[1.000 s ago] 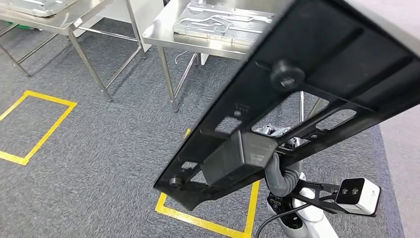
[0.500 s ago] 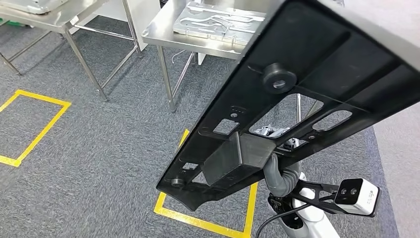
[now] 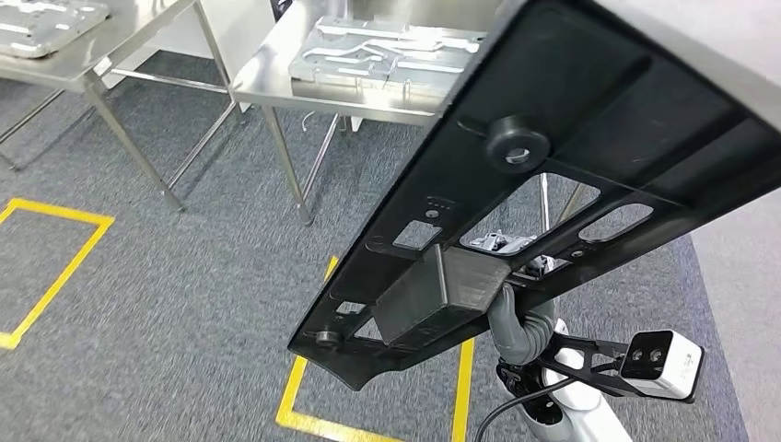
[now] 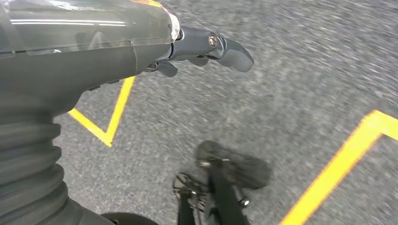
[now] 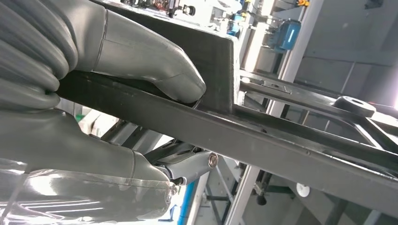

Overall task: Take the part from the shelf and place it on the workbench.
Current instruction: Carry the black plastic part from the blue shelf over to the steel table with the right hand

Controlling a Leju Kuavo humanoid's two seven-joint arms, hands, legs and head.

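Change since the earlier frames: the whole head view has shifted, so the camera has moved. The steel worktop (image 3: 276, 78) and the yellow floor markings (image 3: 55, 267) now sit elsewhere in the picture; the part keeps the same place against the robot's arm.

Part (image 3: 589, 147): large flat black panel with cut-out openings, a round boss and a box-shaped block on its face. Carried tilted, high in front of the camera, above the grey carpet (image 3: 184, 276) and clear of any worktop.

Right hand (image 5: 141, 103): clamped on the part's edge rail beside the block; thumb (image 5: 155, 61) pressed on one face, darker fingers (image 5: 192, 166) under the other.

Left hand (image 4: 206, 47): hanging over the carpet, holding nothing; fingers held out open.

Surroundings: steel worktop carrying a silver moulded tray (image 3: 387, 51); a second steel worktop (image 3: 101, 46) to its left with a similar tray (image 3: 41, 14). Yellow tape rectangles on the carpet, one (image 3: 378, 414) directly below the part.

Obstruction: the part hides much of the right side of the head view, including most of the right arm.
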